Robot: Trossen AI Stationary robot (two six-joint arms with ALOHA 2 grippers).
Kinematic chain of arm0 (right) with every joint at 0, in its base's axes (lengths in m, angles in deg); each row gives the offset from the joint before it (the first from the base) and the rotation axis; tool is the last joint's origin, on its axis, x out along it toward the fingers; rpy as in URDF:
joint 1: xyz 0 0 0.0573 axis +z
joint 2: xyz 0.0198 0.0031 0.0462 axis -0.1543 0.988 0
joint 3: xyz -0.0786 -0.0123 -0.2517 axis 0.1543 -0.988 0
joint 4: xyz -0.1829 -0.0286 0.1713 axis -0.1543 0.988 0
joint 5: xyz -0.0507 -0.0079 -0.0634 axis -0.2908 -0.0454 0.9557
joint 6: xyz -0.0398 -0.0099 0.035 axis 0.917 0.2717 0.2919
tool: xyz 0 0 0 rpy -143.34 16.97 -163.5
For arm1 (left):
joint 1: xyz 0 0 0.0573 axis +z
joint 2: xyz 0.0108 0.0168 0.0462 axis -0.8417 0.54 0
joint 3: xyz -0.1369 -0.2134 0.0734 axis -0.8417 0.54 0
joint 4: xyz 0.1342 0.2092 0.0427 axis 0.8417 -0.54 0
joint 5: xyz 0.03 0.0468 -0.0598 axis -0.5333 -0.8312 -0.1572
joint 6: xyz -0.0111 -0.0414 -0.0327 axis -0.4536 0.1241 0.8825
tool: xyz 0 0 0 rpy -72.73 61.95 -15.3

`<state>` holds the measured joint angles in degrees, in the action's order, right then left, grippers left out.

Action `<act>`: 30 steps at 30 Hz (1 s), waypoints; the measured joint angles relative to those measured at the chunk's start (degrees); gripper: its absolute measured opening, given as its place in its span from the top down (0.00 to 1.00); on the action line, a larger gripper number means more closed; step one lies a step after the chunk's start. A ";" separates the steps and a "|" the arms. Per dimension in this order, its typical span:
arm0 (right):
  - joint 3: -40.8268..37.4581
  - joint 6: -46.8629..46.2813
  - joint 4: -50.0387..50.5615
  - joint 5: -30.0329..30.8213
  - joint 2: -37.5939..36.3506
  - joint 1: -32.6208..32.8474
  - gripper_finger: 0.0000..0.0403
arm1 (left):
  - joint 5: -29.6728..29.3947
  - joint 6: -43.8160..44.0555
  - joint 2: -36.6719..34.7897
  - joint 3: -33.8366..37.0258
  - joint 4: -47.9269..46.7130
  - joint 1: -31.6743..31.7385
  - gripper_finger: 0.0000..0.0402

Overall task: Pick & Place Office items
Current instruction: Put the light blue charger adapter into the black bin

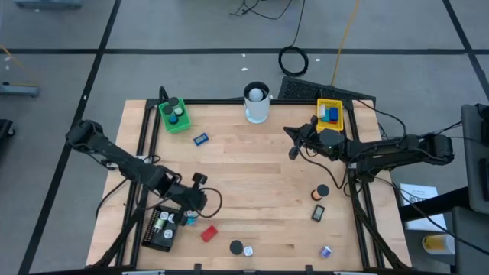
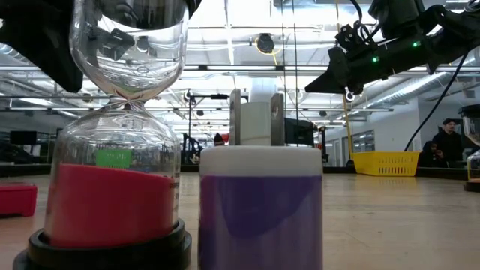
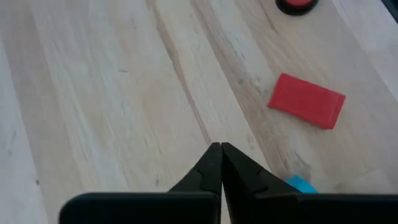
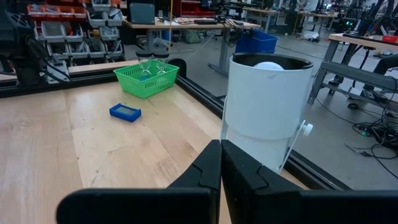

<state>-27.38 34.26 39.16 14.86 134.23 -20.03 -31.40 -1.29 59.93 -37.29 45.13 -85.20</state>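
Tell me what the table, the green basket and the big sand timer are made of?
The table looks like pale wood: grain lines and plank seams show, with a smooth matte finish. The green basket seems to be plastic, since its walls are an even-coloured lattice of holes. The sand timer looks like clear glass or clear plastic, see-through and shiny, on a black base; which of the two, I cannot tell.

Left gripper [image 1: 200, 200] and right gripper [image 1: 293, 142] hang empty (fingers pressed together).

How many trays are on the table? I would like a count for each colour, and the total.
Green tray: 1
Yellow tray: 1
Black tray: 1
Total: 3
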 joint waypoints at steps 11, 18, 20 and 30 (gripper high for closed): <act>0.00 0.63 0.04 -0.02 0.00 0.00 1.00 | 0.31 12.97 2.08 -0.23 -1.42 -3.47 0.52; 0.00 0.46 0.04 -0.20 0.00 0.00 1.00 | -2.52 8.07 9.32 -0.20 -1.43 -5.33 0.32; 0.00 0.46 0.22 -0.35 0.00 0.00 1.00 | -2.66 5.76 12.14 -0.19 -1.49 -5.26 0.30; 0.02 0.74 0.00 -1.50 -0.02 0.00 1.00 | 0.15 -0.32 16.24 -2.07 -3.22 -5.29 0.31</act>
<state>-27.35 35.00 39.15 13.36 134.21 -20.03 -31.25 -1.61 76.17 -39.37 41.91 -90.50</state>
